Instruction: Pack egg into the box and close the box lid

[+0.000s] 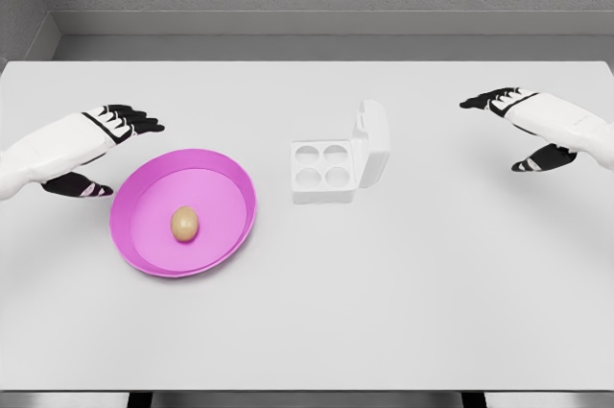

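A brown egg lies in the middle of a pink round plate at the left of the white table. To its right stands a small white egg box with several empty cups, its lid standing up on the right side. My left hand hovers just left of the plate's far rim, fingers spread and holding nothing. At the far right, well away from the box, my right hand is spread the same way, and it too holds nothing.
The white table fills most of the view, with its front edge at the bottom. A grey wall runs behind its far edge.
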